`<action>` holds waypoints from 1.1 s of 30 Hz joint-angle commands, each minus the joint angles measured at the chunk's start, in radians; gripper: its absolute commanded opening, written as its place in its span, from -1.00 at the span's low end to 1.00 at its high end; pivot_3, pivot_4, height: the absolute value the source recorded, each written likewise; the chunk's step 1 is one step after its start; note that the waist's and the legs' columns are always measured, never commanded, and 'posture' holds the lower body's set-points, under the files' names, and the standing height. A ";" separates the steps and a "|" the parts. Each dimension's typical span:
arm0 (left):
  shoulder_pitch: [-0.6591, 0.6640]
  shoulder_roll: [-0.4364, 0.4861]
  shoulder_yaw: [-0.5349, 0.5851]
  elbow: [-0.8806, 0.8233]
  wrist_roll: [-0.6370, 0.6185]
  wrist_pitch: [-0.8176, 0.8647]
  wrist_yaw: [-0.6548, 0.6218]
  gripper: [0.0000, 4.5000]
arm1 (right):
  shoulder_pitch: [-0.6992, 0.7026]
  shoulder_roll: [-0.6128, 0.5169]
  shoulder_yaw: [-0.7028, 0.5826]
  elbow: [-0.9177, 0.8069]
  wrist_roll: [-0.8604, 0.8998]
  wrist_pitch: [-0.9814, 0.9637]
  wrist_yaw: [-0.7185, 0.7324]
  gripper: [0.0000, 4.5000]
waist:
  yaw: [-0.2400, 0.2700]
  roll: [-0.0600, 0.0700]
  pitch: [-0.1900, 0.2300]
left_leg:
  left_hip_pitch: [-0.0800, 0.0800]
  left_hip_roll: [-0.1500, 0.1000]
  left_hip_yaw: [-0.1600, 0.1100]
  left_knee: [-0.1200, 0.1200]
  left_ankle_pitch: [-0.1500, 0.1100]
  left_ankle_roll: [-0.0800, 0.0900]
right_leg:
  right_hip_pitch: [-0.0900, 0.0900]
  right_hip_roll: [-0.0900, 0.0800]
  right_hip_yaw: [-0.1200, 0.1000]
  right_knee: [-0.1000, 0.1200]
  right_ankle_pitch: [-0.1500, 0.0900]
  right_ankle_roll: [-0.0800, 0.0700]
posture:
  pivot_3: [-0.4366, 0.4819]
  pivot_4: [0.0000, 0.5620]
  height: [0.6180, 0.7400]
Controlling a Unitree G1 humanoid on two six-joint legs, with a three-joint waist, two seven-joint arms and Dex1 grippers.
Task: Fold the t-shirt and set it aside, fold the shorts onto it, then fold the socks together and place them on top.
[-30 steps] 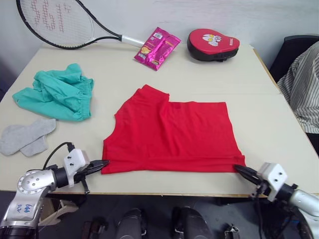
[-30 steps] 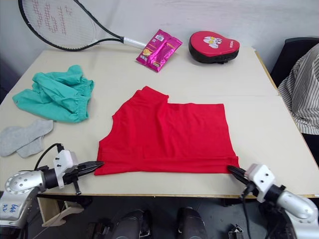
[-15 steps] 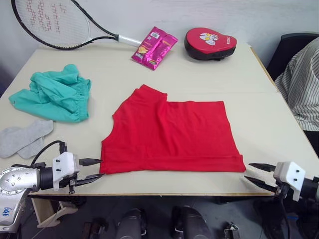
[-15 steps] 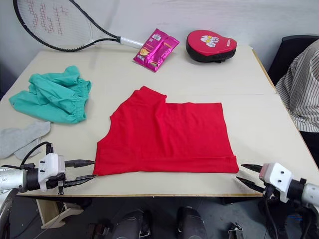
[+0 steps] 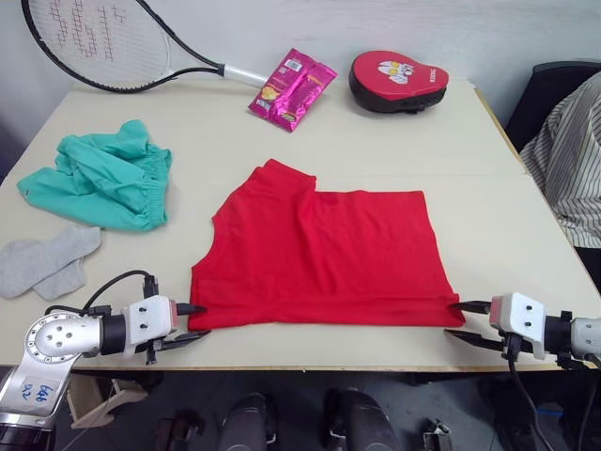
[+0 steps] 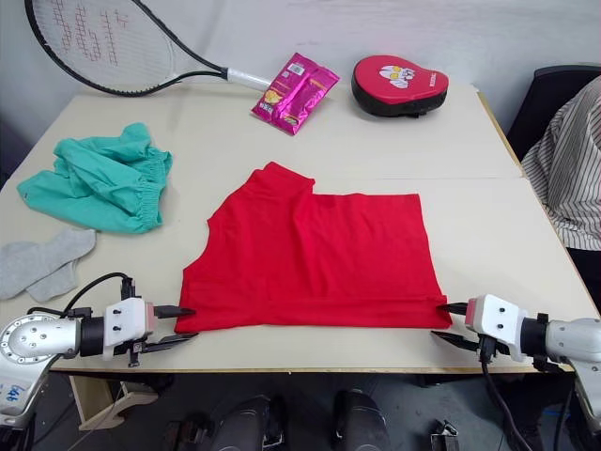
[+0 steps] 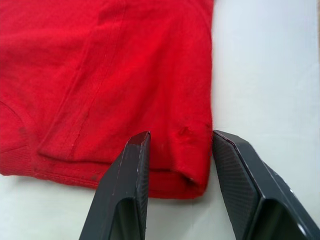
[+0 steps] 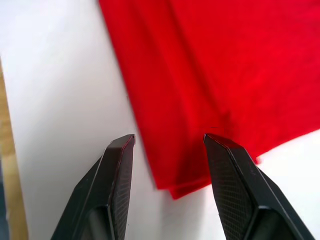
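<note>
The red t-shirt [image 5: 319, 249] lies flat mid-table, partly folded, its near edge along the table's front. My left gripper [image 5: 194, 324] is open at the shirt's near left corner [image 7: 192, 172], which sits between the fingers. At the near right corner [image 8: 180, 187] my right gripper [image 5: 462, 321] is open too, its fingers on either side of the cloth edge. The teal-green shorts [image 5: 103, 176] lie bunched at the left. Just nearer, at the left edge, are the grey socks [image 5: 45, 262].
A tennis racket [image 5: 103, 47], a pink snack packet [image 5: 291, 87] and a red padded mitt [image 5: 398, 81] lie along the far side of the table [image 5: 507, 225]. A person in a striped shirt [image 5: 573, 160] sits at the right.
Both grippers were shut at the shirt's near corners, then opened and drew back. Now they have moved in again, open, with the corners between their fingers.
</note>
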 commanded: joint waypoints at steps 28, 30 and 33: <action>0.272 0.053 0.160 -0.135 -0.091 0.055 -0.042 -0.99 | 0.172 -0.053 -0.038 -0.066 0.095 0.017 0.113 -1.00 | 0.004 0.000 -0.004 | 0.001 0.001 0.000 0.001 -0.003 -0.001 | 0.001 0.000 -0.001 -0.001 -0.001 -0.001 | -0.05 -0.47 1.00; 0.281 0.056 0.169 -0.138 -0.095 0.053 -0.051 -0.99 | 0.208 -0.047 -0.051 -0.090 0.095 0.018 0.103 -1.00 | 0.003 0.000 -0.004 | 0.001 0.001 0.000 0.001 -0.003 -0.001 | 0.001 0.000 0.000 -0.001 -0.001 -0.001 | -0.05 -0.47 1.00; 0.296 0.052 0.179 -0.160 -0.106 0.063 -0.060 -0.99 | 0.257 -0.034 -0.063 -0.122 0.097 0.017 0.092 -1.00 | 0.003 0.000 -0.004 | 0.001 0.001 -0.001 0.001 -0.003 -0.001 | 0.001 0.000 0.000 -0.002 -0.001 -0.001 | -0.05 -0.47 1.00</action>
